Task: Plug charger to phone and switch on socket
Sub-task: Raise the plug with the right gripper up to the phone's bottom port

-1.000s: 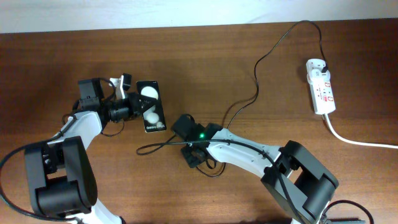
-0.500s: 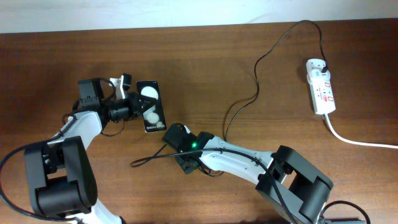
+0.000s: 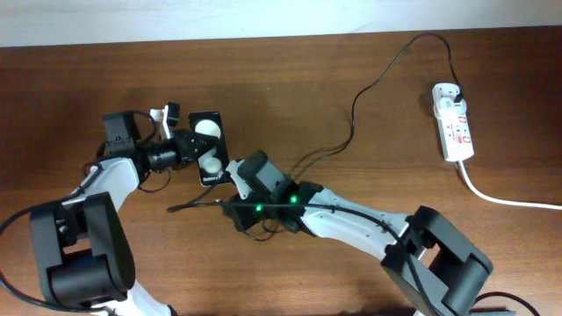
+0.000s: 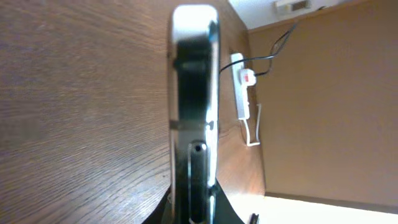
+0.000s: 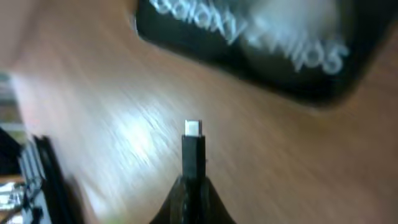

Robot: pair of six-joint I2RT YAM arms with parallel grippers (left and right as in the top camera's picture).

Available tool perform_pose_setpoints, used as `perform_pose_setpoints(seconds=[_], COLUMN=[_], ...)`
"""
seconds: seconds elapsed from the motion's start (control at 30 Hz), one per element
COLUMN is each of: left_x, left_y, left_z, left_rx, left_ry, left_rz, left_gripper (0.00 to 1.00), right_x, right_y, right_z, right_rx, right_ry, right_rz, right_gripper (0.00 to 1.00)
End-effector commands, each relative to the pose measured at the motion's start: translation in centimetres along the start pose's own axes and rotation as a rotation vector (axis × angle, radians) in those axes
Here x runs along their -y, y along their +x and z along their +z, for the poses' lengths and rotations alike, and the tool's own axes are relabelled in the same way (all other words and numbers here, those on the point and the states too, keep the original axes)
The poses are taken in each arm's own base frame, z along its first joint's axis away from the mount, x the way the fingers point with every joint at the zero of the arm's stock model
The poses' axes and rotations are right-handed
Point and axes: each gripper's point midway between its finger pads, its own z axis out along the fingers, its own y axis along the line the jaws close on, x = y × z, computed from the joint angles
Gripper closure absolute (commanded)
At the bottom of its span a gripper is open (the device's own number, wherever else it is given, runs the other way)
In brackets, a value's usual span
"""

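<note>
The black phone (image 3: 211,139) is held at its left edge by my left gripper (image 3: 193,149), which is shut on it. In the left wrist view the phone (image 4: 194,93) shows edge-on between the jaws (image 4: 194,208). My right gripper (image 3: 235,174) is shut on the charger's connector (image 5: 193,152); its small metal tip (image 5: 193,127) points at the phone's lettered end (image 5: 261,43), a short gap away. The black charger cable (image 3: 354,118) runs back to a plug in the white socket (image 3: 454,121) at the far right.
The socket's thick white cord (image 3: 505,197) trails off the right edge. A loop of my right arm's own black cable (image 3: 189,205) hangs in the air left of my right wrist. The socket also shows far off in the left wrist view (image 4: 241,87).
My right gripper has moved up and left with the connector, from below the phone to just beside its lower end. My left gripper and the phone have risen slightly.
</note>
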Motion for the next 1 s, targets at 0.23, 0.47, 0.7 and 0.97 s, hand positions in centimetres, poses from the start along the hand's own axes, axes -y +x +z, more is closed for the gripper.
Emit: perform_pose_setpoints(seconds=[0.23, 0.47, 0.7, 0.97], left_x=[1.3, 1.0, 1.3, 1.6], left_y=[0.9, 0.5, 0.2, -0.2], left_z=[-1.3, -1.6, -1.6, -1.7], left_rx=[0.060, 0.106, 0.107, 0.114], left_ry=[0.159, 0.165, 0.173, 0.181], left_rz=[0.003, -0.136, -0.179, -0.222], left_gripper=[1.00, 1.00, 1.00, 1.00], right_x=[-0.6, 0.5, -2.0, -0.8], right_y=[1.6, -0.2, -3.6, -4.2], right_z=[-0.7, -2.1, -2.9, -2.9], right_rx=[-0.022, 0.038, 0.160, 0.188], right_ry=[-0.138, -0.105, -0.222, -0.176], right_rz=[0.101, 0.068, 0.073, 0.112], right_gripper=[0.96, 0.96, 0.96, 0.96])
